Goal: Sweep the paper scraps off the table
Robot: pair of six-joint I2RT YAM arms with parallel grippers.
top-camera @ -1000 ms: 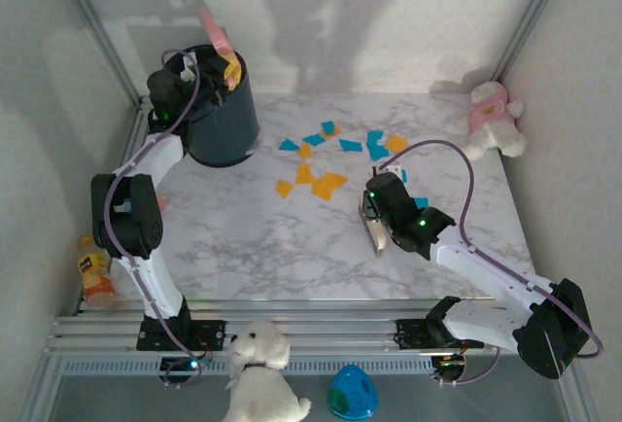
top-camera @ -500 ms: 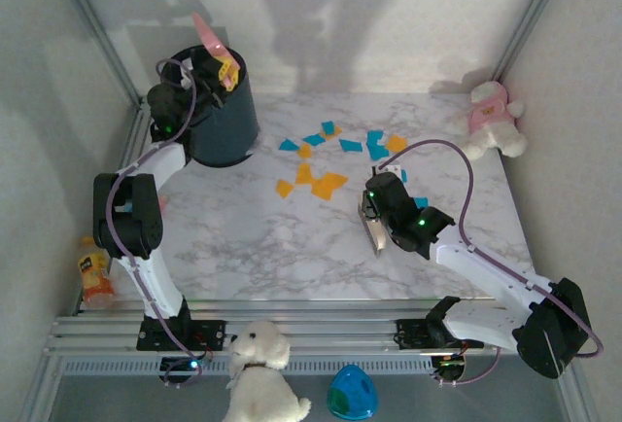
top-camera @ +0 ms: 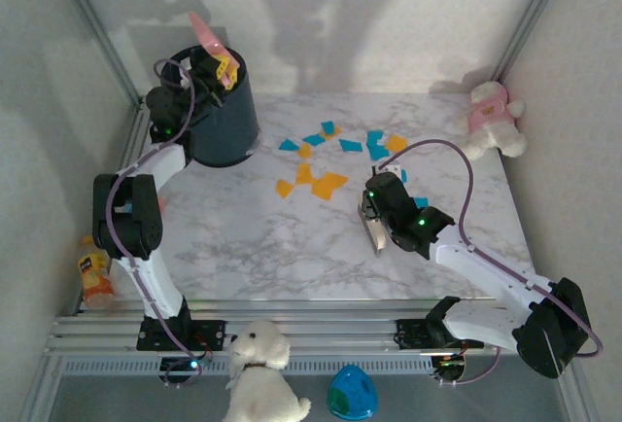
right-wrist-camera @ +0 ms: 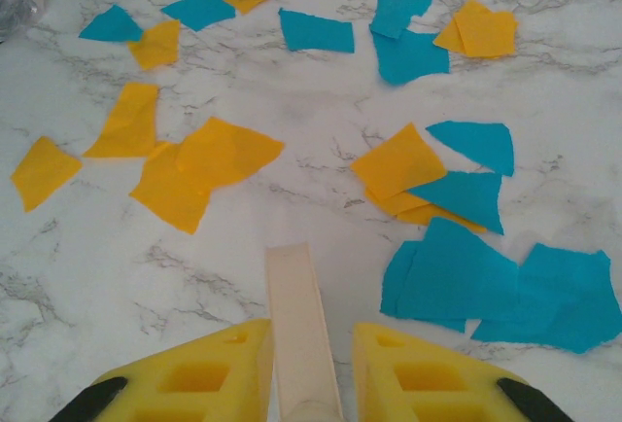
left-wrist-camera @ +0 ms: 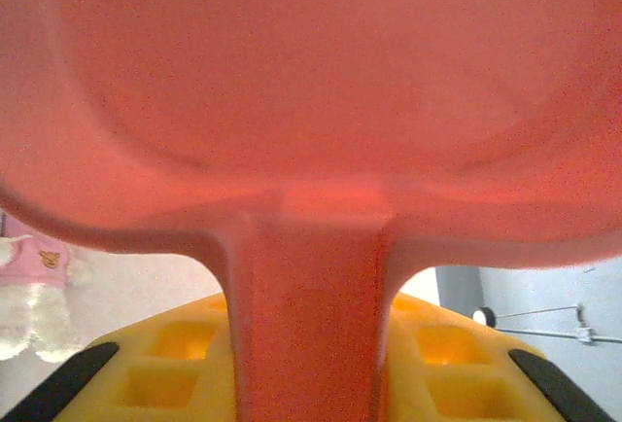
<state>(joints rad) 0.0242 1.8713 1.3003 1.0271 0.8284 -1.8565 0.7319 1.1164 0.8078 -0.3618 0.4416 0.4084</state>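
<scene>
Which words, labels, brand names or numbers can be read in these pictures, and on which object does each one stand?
No text can be read.
The bottle label, at the far left of the top view: its print is too small and blurred.
The plush toy's pink shirt, in the left wrist view: a small bear emblem, no legible words.

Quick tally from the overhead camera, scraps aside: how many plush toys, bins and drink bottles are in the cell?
Plush toys: 2 (white dog, pink-shirted toy)
Dark bin: 1
Drink bottle: 1
Total: 4
</scene>
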